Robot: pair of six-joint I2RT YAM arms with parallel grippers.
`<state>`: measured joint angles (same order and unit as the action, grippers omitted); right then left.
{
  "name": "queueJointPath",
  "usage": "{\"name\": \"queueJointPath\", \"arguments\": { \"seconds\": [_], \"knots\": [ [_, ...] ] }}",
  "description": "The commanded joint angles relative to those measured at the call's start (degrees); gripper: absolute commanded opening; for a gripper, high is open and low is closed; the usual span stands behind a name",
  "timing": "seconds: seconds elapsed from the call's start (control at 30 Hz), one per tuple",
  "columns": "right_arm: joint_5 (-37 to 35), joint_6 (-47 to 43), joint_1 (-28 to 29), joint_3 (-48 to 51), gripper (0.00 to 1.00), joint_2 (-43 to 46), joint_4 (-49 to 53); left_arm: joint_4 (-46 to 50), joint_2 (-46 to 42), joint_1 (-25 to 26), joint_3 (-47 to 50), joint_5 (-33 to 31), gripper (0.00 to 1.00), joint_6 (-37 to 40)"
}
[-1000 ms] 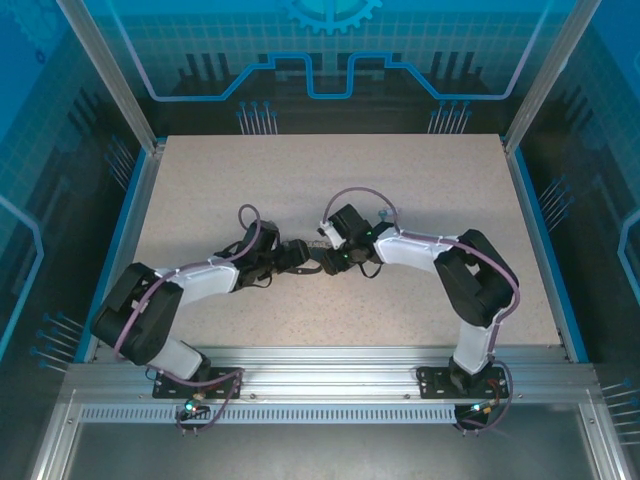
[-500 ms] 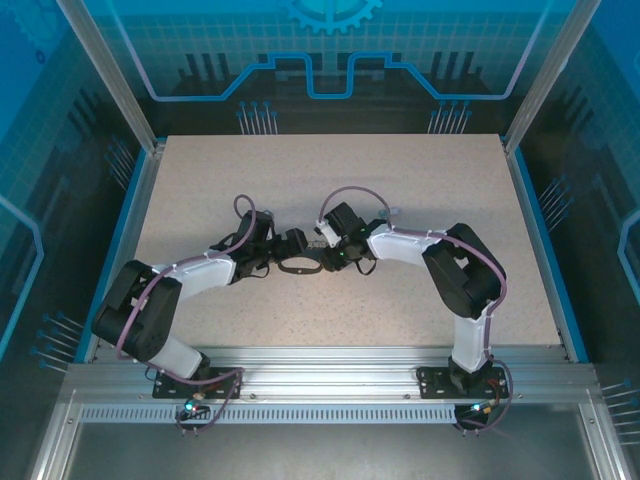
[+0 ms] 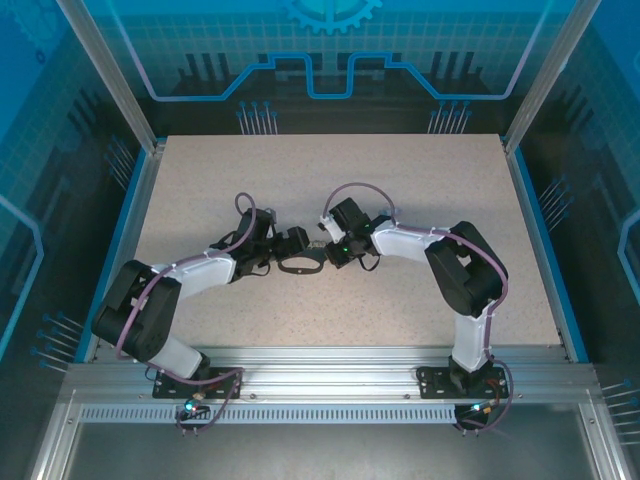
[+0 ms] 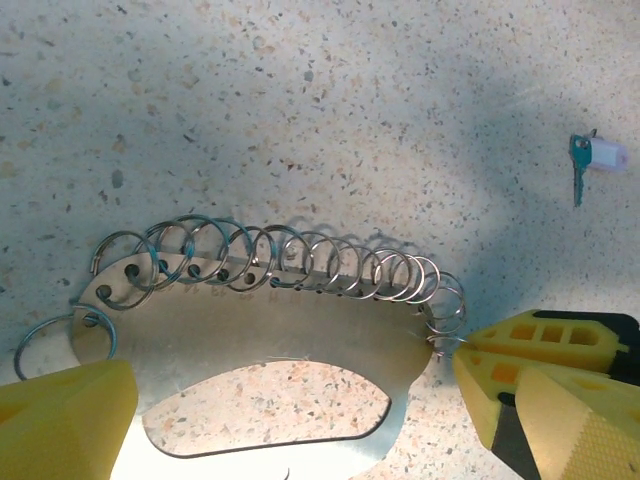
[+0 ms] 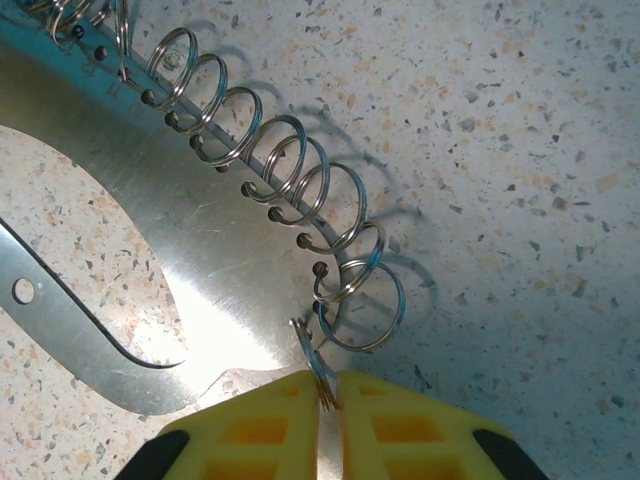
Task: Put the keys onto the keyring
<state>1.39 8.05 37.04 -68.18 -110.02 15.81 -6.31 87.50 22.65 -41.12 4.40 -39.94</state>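
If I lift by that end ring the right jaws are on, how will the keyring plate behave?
The keyring looks like thin flat sheet metal, so probably stiff and light. Held by the end ring alone, it would likely swing and dangle. The other rings will probably flop.

No legible txt, labels, brand marks or nos. in any view.

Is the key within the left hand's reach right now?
Probably yes: the left hand is open, straddling the keyring, and the key lies alone on the table beyond it.
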Motion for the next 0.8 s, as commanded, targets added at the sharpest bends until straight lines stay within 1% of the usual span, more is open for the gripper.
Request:
{"name": "queueJointPath", "arguments": {
  "seconds": [0.0,0.03,0.1,0.13,0.2,0.3,0.43,0.57,0.63,0.77],
  "knots": [
    [2.25,-0.43,-0.65,-1.03,0.13,-0.94,0.1,0.6,-0.05,-0.47,-1.89,1.64,0.99,1.61],
    [2.43,-0.48,-0.72,-0.94,0.11,-0.91,-0.04,0.64,-0.11,-0.46,-2.02,1.79,0.99,1.62],
    [3.06,-0.46,-0.82,-0.73,0.11,-0.9,-0.41,0.77,-0.23,-0.42,-2.26,2.14,0.99,1.61],
    [3.33,-0.44,-0.83,-0.68,0.12,-0.84,-0.6,0.77,-0.31,-0.42,-2.35,2.25,0.99,1.6],
    [4.08,-0.45,-0.94,-0.57,0.19,-0.74,-0.93,0.77,-0.48,-0.43,-2.47,2.36,0.99,1.63],
    [4.32,-0.34,-0.96,-0.63,0.25,-0.73,-1.31,0.64,-0.75,-0.42,-2.68,2.63,0.99,1.71],
    [4.63,-0.22,-1.13,-1.07,0.24,-1.18,-1.22,0.68,-0.93,-0.42,-2.91,2.71,0.99,1.8],
    [4.86,-0.4,-1.28,-1.27,0.18,-1.48,-1.13,0.66,-1.02,-0.42,-2.98,2.87,0.99,1.8],
    [5.04,-0.49,-1.35,-1.16,0.13,-1.35,-1.14,0.68,-1.06,-0.42,-3.08,2.98,0.99,1.76],
    [5.33,-0.76,-1.88,-0.82,0.0,-0.86,-1.04,0.68,-1.41,-0.42,-3.26,3.48,0.99,1.71]
  ]
}}
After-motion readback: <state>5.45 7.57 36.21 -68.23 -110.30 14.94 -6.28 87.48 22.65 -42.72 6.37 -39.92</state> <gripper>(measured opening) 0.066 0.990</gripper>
